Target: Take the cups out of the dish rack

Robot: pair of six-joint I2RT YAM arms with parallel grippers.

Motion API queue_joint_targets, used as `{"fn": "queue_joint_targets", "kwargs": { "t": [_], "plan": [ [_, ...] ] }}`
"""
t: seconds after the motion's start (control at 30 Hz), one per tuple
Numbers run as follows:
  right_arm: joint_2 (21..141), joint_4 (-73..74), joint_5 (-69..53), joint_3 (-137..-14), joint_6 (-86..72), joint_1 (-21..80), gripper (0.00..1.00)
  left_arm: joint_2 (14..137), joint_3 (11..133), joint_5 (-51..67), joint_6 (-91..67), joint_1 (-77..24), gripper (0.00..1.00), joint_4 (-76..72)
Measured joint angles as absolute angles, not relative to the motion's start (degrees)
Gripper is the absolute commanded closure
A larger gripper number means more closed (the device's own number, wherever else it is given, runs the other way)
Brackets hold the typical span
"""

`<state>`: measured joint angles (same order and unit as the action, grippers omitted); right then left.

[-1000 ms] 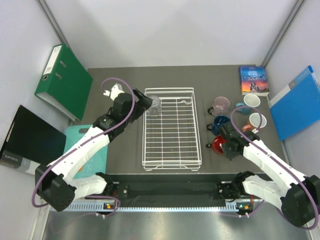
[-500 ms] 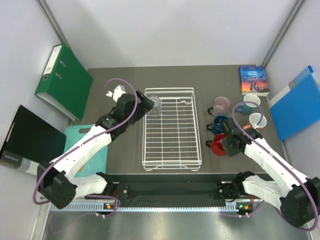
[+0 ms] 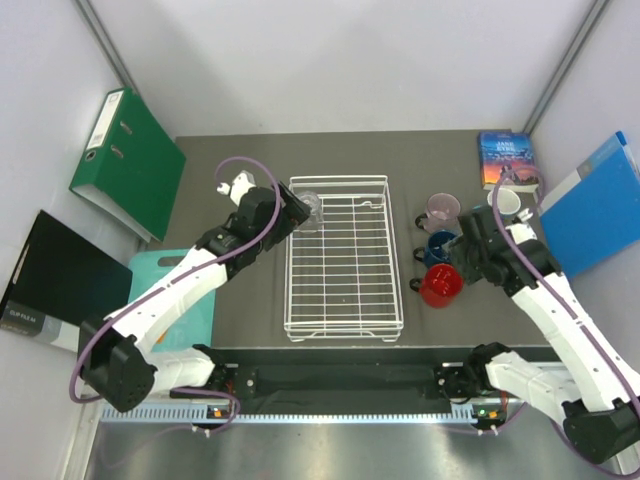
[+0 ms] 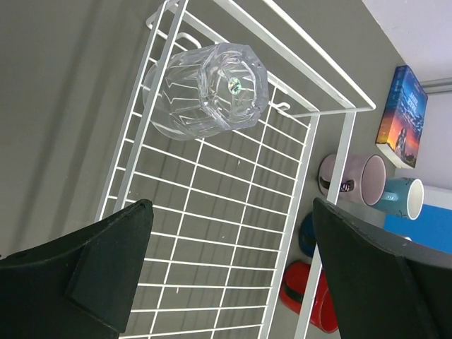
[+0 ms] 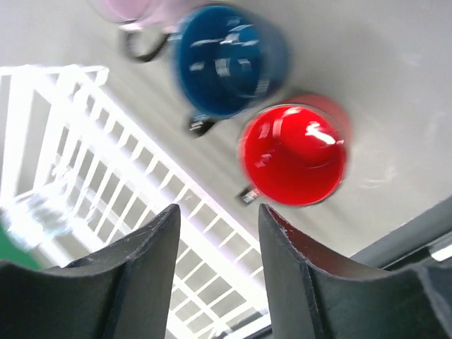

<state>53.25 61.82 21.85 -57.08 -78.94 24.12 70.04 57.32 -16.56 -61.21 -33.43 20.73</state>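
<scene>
Where tumbler (image 4: 206,88) sits, dish rack (image 3: 345,336) corner, red mug (image 3: 440,284) outside

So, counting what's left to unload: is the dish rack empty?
No, a clear glass tumbler sits in a corner of the dish rack.

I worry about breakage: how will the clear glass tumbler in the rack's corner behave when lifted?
The glass tumbler is probably rigid but fragile, so a hard squeeze is risky. Its glossy faceted wall looks slippery. It seems tilted against the dish rack wires, so it may roll or catch.
</scene>
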Motion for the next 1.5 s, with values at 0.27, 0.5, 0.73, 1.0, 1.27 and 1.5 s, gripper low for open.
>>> {"fn": "queue_joint_targets", "kwargs": {
  "t": [0.27,0.5,0.73,1.0,1.27,1.5],
  "plan": [
    [51.75,51.62,11.53,-63.18,-56.60,24.10,0.40,73.52,63.81,-18.68,-55.31,-33.47,0.01,24.51],
    [50.35,35.35,-1.30,-60.66,-34.00,24.10,0.25,83.90,75.61,-21.61,-46.06,-33.47,0.01,32.82],
    [62.46,29.21,-5.87,-63.13,-23.94,24.60,0.24,84.16,75.75,-22.13,-40.80,-33.47,0.01,34.76],
    [65.91,25.76,-8.38,-63.51,-23.14,24.75,0.24,93.47,85.60,-20.64,-32.73,-33.47,0.01,35.22],
    [65.91,24.49,-8.75,-64.31,-23.14,24.86,0.24,103.07,90.50,-18.85,-29.80,-33.47,0.01,36.62],
    [65.98,24.45,-8.71,-64.71,-23.14,24.95,0.24,107.37,92.14,-18.83,-29.80,-33.41,0.01,38.30]
  ]
}}
